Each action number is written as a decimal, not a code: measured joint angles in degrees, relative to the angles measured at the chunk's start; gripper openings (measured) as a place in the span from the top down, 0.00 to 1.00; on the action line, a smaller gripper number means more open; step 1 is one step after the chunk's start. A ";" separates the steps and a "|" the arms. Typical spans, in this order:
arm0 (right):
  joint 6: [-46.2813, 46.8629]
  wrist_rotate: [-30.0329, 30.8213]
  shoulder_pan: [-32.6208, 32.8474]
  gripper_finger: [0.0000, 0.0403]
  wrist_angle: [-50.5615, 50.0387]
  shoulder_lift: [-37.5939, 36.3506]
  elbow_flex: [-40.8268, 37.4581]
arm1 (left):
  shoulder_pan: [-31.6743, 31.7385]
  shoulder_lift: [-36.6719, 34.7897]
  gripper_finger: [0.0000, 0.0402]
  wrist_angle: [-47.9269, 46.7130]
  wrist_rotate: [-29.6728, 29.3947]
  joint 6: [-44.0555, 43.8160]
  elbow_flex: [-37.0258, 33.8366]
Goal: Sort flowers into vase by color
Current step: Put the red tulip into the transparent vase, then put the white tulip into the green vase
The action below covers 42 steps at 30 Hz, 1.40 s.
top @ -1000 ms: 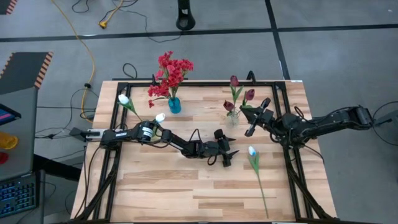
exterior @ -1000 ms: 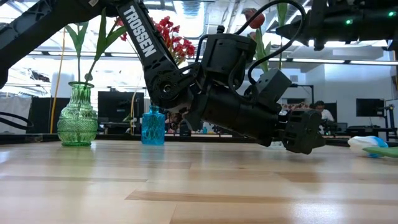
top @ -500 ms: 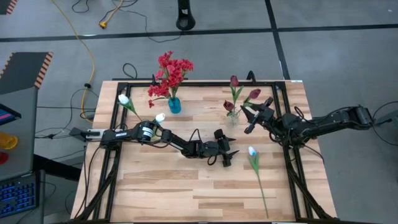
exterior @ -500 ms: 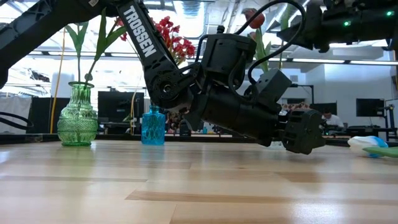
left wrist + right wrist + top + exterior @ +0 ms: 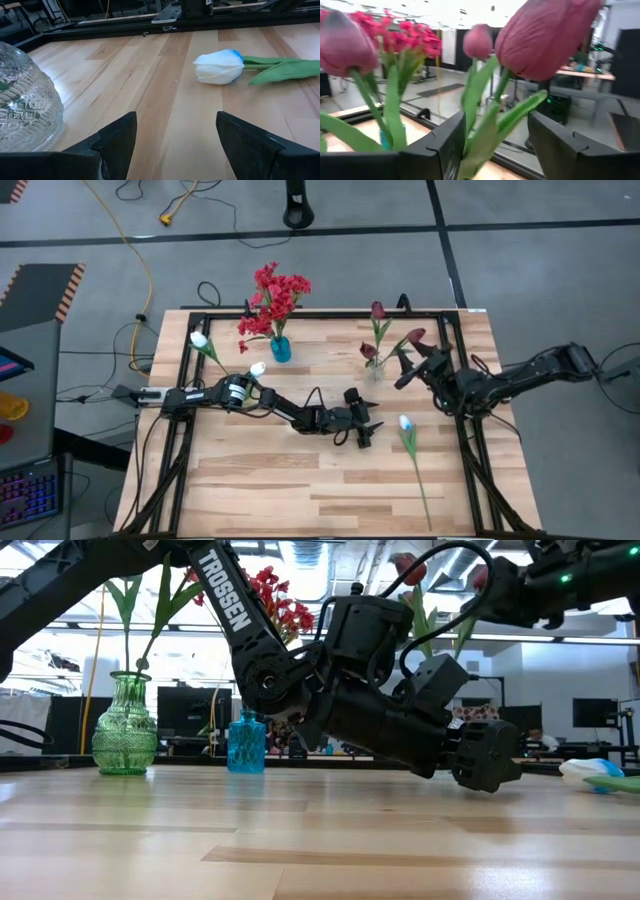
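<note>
A white tulip [image 5: 405, 423] lies flat on the table, its head [image 5: 218, 67] toward the far edge. My left gripper [image 5: 372, 430] stands open, low over the table, just left of that head. Three maroon tulips [image 5: 377, 311] stand with their stems in a clear vase [image 5: 373, 370]. One of them [image 5: 415, 337] leans toward my right gripper [image 5: 402, 368], which is open just right of the vase. Its stem and leaf [image 5: 490, 125] pass between that gripper's fingers. Red flowers [image 5: 275, 295] stand in a blue vase [image 5: 281, 348]. White tulips [image 5: 200, 340] stand in a green vase [image 5: 125, 730]. My right gripper has its open fingers on either side of the leaning maroon tulip's stem and leaf [image 5: 485, 135], coming level from the table's right side. I cannot tell whether a finger touches the leaf. The tulip's stem stays in the clear vase.
The black frame rails [image 5: 185, 380] run along the table's left, right and far edges. Bare wood lies at the near half of the table [image 5: 300, 490]. The clear vase [image 5: 25, 110] stands close beside my left gripper.
My right gripper has opened beside the clear vase and turned a little at the wrist. The maroon tulip it held stays in the vase, and its head has leaned farther toward the table's right edge.
</note>
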 joint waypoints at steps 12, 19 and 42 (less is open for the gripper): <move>-0.44 14.55 10.12 0.39 0.07 0.00 1.59 | 0.00 0.00 0.35 -0.20 0.00 0.00 0.00; -4.84 25.58 17.03 0.39 0.14 0.00 6.44 | 0.00 0.00 0.35 -0.17 -0.01 0.00 0.00; 20.07 26.03 53.43 0.39 -6.12 0.22 9.55 | -0.59 0.00 0.35 -0.13 -0.47 2.71 0.00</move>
